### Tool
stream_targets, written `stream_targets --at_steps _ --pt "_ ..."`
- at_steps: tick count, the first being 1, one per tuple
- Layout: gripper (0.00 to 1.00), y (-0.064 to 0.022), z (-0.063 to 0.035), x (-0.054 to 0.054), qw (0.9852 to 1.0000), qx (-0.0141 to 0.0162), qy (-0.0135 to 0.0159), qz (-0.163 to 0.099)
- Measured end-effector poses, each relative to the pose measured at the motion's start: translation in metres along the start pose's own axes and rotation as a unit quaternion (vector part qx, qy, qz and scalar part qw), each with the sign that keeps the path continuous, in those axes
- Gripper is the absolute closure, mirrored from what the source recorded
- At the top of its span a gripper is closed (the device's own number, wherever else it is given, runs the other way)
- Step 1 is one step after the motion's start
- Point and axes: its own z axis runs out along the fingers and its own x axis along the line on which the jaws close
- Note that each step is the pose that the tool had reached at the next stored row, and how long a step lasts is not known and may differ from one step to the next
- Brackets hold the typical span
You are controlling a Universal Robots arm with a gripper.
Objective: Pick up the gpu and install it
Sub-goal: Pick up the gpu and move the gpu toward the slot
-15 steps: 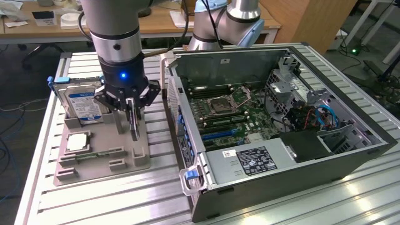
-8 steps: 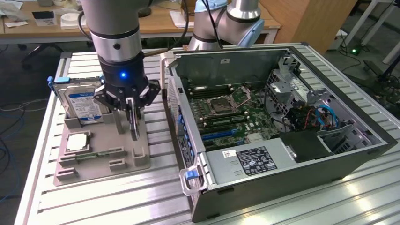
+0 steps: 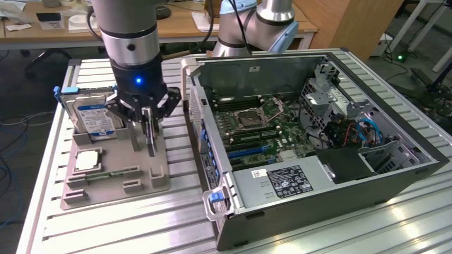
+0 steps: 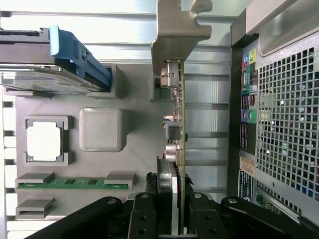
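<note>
One gpu [image 3: 150, 138], green card seen edge-on, silver bracket [image 4: 174, 30] at one end; clamped by its upper edge in gripper [image 3: 147, 117], jaws narrowed onto the card. Held upright over grey tray [image 3: 99, 194], just beside hard drive [image 3: 94, 114]; contact with tray not discernible. On same tray: one processor chip [image 3: 86, 160], one memory stick [image 3: 107, 173]. Open computer case [image 3: 318, 132] on slatted metal worktop [image 3: 127, 227], to the exterior view's right of tray, motherboard [image 3: 261, 132] exposed; gpu outside it.
</note>
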Motion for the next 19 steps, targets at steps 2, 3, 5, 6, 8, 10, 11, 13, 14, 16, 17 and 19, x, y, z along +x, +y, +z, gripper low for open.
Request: stream_targets --at_steps 2,3,5,6,8,10,11,13,14,16,17,19 --pt "0.72 0.0001 -0.0039 0.000 1.0000 0.0001 0.0000 0.000" --pt "0.72 0.0002 -0.0059 0.000 1.0000 0.0001 0.0000 0.000" --pt "0.72 0.0003 -0.0099 0.000 1.0000 0.0002 0.0000 0.000" --pt "0.72 0.0004 -0.0117 0.000 1.0000 0.0002 0.0000 0.000" --pt "0.72 0.0005 -0.0150 0.000 1.0000 0.0002 0.0000 0.000" --pt "0.72 0.0005 -0.0176 0.000 1.0000 0.0003 0.0000 0.000" --pt "0.72 0.0006 -0.0186 0.000 1.0000 0.0003 0.0000 0.000" --pt "0.72 0.0006 -0.0202 0.000 1.0000 0.0004 0.0000 0.000" --pt "0.72 0.0006 -0.0211 0.000 1.0000 0.0005 0.0000 0.000" --pt "0.72 0.0007 -0.0228 0.000 1.0000 0.0005 0.0000 0.000" --pt "0.72 0.0007 -0.0238 0.000 1.0000 0.0006 0.0000 0.000" --pt "0.72 0.0008 -0.0256 0.000 1.0000 0.0007 -0.0001 0.000"
